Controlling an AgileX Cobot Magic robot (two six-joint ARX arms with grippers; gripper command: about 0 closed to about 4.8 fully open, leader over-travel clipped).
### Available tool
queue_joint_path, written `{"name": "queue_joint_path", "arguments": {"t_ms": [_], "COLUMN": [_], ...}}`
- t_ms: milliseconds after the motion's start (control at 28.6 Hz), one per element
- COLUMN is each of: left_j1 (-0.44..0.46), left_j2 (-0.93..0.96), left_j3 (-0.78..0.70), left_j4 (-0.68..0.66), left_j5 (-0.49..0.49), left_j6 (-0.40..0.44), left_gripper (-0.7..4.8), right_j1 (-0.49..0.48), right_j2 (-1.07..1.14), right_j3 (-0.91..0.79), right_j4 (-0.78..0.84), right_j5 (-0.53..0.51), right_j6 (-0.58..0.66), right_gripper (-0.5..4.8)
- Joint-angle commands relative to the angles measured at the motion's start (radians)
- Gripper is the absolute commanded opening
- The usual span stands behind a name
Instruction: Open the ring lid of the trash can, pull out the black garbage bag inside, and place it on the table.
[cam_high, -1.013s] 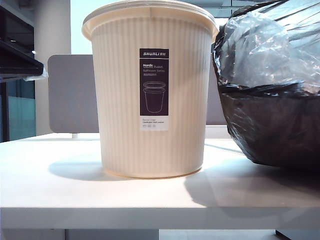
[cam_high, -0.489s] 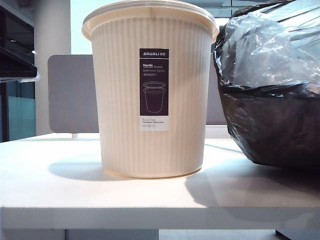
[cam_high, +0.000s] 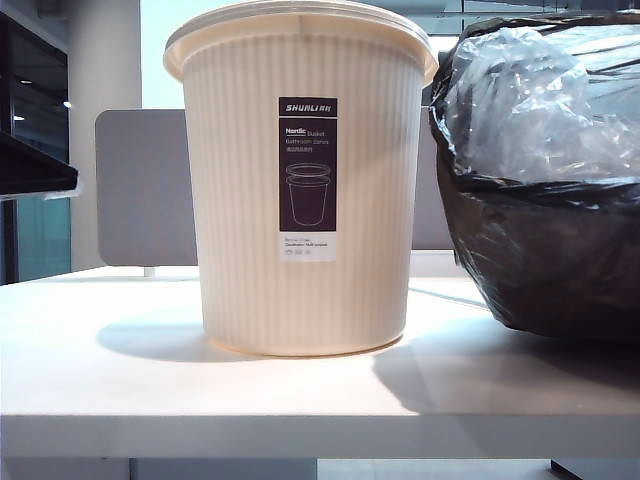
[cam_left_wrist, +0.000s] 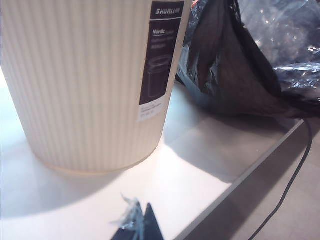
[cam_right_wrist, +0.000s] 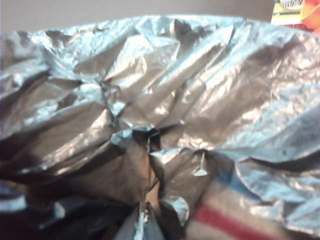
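The cream ribbed trash can (cam_high: 250, 200) stands upright mid-table, its dark label facing me. A thin pale hoop, the ring lid (cam_high: 300, 10), lies along its rim. To its right the black garbage bag (cam_high: 545, 240) sits on the table (cam_high: 120, 385), bulky, with clear plastic on top. My left gripper (cam_left_wrist: 141, 222) is shut and empty over the table top, beside the trash can (cam_left_wrist: 85, 85). Crinkled film of the bag (cam_right_wrist: 165, 100) fills the right wrist view, with my right gripper (cam_right_wrist: 145, 222) shut close in front of it.
A grey partition panel (cam_high: 145, 190) stands behind the can. A dark blurred wedge (cam_high: 35, 170) pokes in at the exterior view's left edge. A black cable (cam_left_wrist: 292, 180) hangs past the table's front edge (cam_left_wrist: 250, 167). Something red-striped (cam_right_wrist: 235, 220) shows through the bag's clear plastic.
The bag's top has sagged and flattened a little. The dark wedge at the left edge has sunk lower. The trash can has not moved.
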Motion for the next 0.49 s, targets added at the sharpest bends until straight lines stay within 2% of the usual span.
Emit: {"name": "queue_joint_path", "arguments": {"t_ms": [35, 489], "left_j1": [0.0, 0.01], "left_j2": [0.002, -0.025], "left_j3": [0.003, 0.003], "left_j4": [-0.003, -0.004], "left_j5": [0.002, 0.005], "left_j6": [-0.002, 0.0], "left_gripper": [-0.04, -0.04], "right_j1": [0.001, 0.001], "right_j2": [0.0, 0.0], "right_j3": [0.003, 0.003], "right_j4": [-0.017, -0.016], "right_j5": [-0.003, -0.003], "right_j6": [-0.004, -0.004], "right_gripper": [-0.01, -0.01]}}
